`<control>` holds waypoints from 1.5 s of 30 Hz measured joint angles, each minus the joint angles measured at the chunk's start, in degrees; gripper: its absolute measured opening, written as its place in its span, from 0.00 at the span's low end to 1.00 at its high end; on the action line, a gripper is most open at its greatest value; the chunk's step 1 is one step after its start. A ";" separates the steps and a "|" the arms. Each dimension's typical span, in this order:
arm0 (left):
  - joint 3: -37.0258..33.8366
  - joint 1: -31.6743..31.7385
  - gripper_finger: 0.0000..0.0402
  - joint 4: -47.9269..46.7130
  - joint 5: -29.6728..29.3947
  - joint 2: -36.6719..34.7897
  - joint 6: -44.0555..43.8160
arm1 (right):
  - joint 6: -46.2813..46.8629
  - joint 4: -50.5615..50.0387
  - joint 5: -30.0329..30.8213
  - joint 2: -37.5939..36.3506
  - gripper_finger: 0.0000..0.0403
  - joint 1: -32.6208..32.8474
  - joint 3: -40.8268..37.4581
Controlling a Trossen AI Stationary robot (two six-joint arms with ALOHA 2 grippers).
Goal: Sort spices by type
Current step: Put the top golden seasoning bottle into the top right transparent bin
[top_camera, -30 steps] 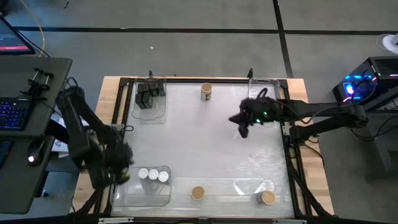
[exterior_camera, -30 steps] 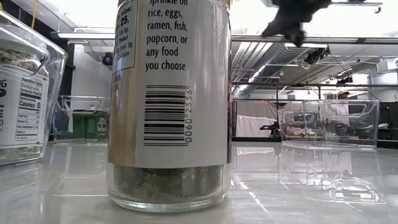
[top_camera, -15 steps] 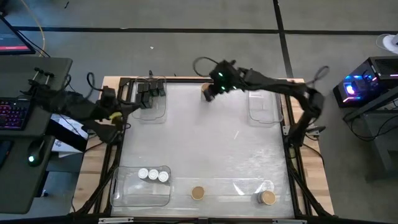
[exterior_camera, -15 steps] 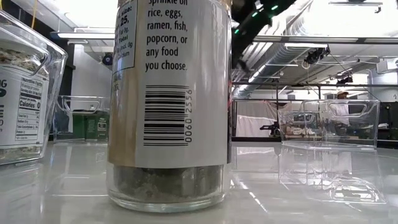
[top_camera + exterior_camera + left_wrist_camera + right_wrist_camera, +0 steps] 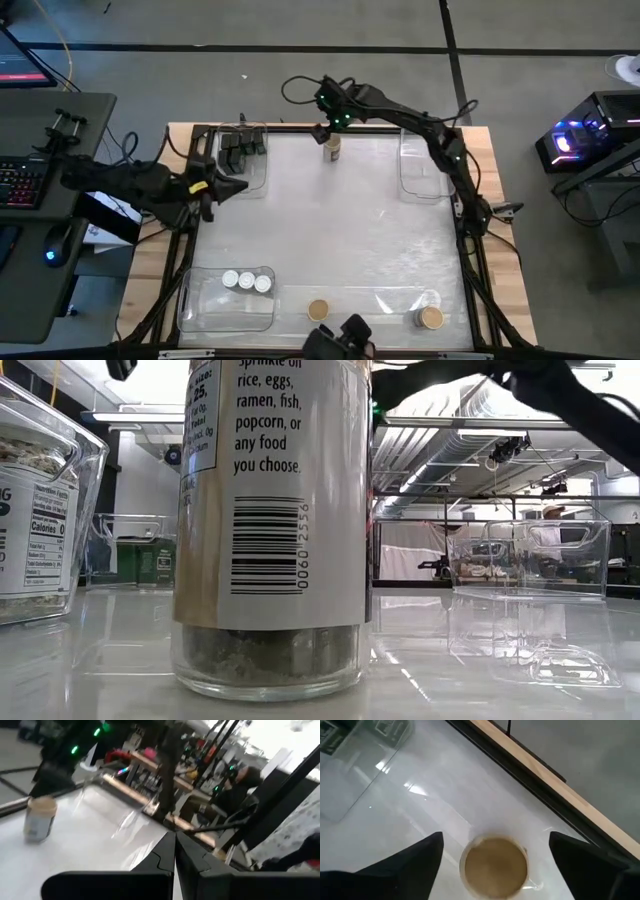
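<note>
At the table's left edge, the left gripper point(image 5: 222, 186) hangs beside the clear bin point(image 5: 243, 180) holding the black boxy spice containers point(image 5: 241, 148); its own wrist view shows its fingers point(image 5: 167, 856) pressed together with nothing between them. Along the near edge, a second clear bin point(image 5: 228, 310) holds three white-topped jars point(image 5: 246, 282). Just to its right, a tan-topped jar point(image 5: 318, 311) stands on the white table point(image 5: 330, 230), and the low view shows it very near as a labelled jar point(image 5: 272, 530) of greenish seasoning. At the far edge, the right gripper point(image 5: 331, 130) hovers directly over another tan-topped jar point(image 5: 332, 149); its fingers point(image 5: 415, 860) are spread wide on either side of that jar's lid point(image 5: 495, 866), not touching it. Farther right, an empty-looking clear bin point(image 5: 422, 168) sits at the far right, and one more tan-topped jar point(image 5: 431, 318) stands at the near right corner.
</note>
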 joint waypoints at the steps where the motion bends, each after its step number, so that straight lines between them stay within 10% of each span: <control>1: 0.00 0.25 0.00 1.47 -0.12 0.24 0.31 | 0.00 -0.38 0.04 1.09 0.90 -0.12 1.20; 38: 0.00 4.47 0.00 12.02 -2.39 7.95 -2.20 | -2.80 -5.17 -3.52 8.50 0.92 -0.11 2.96; 45: 0.00 4.47 0.00 12.01 -2.40 7.94 -2.18 | -2.58 -7.77 -3.54 8.50 0.79 -0.11 2.96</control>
